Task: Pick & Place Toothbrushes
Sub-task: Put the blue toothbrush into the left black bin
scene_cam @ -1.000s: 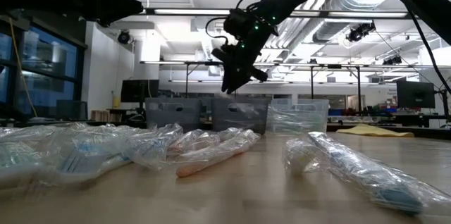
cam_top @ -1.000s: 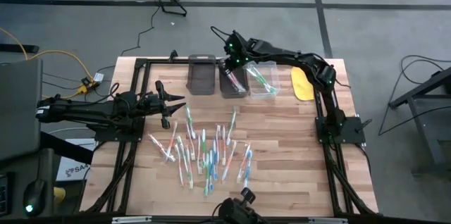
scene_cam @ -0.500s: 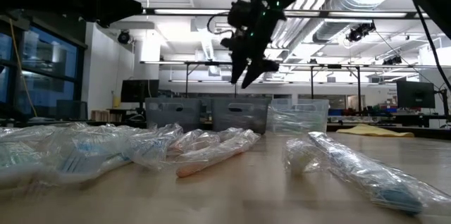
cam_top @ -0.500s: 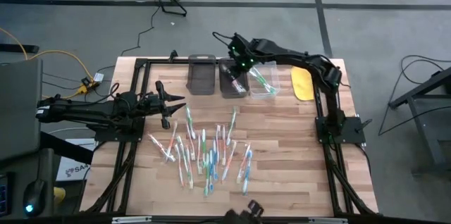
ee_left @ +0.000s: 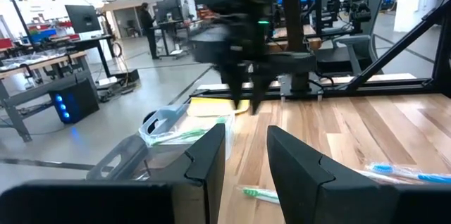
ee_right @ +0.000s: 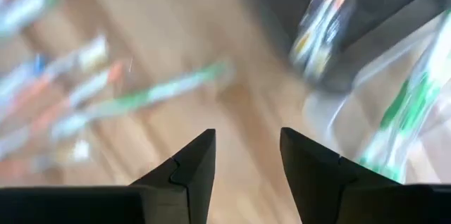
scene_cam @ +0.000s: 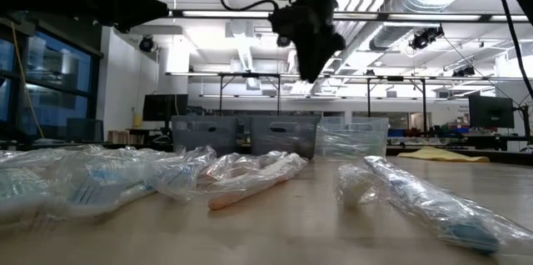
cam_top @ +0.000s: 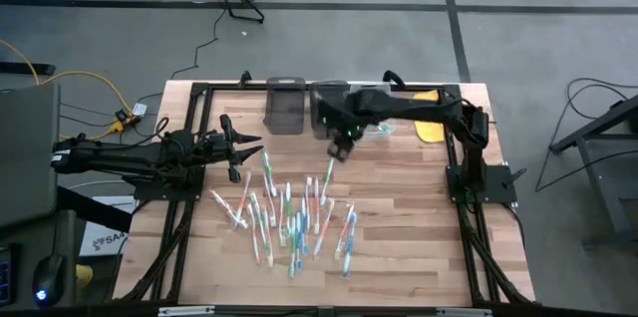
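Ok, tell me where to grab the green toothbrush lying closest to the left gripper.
Bring the left gripper, open and nearest, straight down from above, its fingers across the narrow mid-handle of the green toothbrush. It lies flat on the table, and its end toward that gripper sticks out of the pile, with bare wood on both sides.

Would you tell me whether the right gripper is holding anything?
No: the right gripper is open, with bare wood showing between its fingers.
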Robot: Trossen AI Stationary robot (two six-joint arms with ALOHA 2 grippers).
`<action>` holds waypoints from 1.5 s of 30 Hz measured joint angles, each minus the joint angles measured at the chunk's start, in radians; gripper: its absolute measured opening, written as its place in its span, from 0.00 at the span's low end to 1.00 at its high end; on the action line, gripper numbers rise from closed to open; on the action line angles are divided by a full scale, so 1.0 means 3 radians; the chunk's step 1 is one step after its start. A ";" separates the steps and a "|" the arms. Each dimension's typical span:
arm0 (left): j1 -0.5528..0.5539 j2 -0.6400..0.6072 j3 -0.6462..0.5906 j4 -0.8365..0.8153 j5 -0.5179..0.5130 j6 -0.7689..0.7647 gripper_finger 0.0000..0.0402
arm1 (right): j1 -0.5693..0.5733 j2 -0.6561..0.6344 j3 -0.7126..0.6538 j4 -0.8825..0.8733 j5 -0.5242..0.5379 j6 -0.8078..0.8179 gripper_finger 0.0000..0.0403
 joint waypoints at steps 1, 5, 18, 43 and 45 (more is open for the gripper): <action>-0.0001 0.0000 0.0000 -0.0001 0.0000 0.0000 0.25 | 0.0090 -0.0001 -0.0024 -0.0055 0.0002 -0.0002 0.37; -0.0001 0.0000 0.0000 -0.0003 0.0000 0.0000 0.25 | 0.0453 0.0000 -0.0117 -0.0178 0.0111 -0.0053 0.37; -0.0001 0.0001 0.0000 -0.0002 0.0000 -0.0014 0.25 | 0.1389 0.0001 -0.0765 0.0068 0.0214 -0.0272 0.37; 0.0000 0.0001 0.0000 -0.0046 0.0065 -0.0089 0.25 | 0.2059 0.0151 -0.0948 0.0654 0.0480 -0.2705 0.37; -0.0001 0.0000 0.0000 -0.0043 0.0082 -0.0089 0.25 | 0.2059 0.0189 -0.0949 0.0705 0.0459 -0.2756 0.37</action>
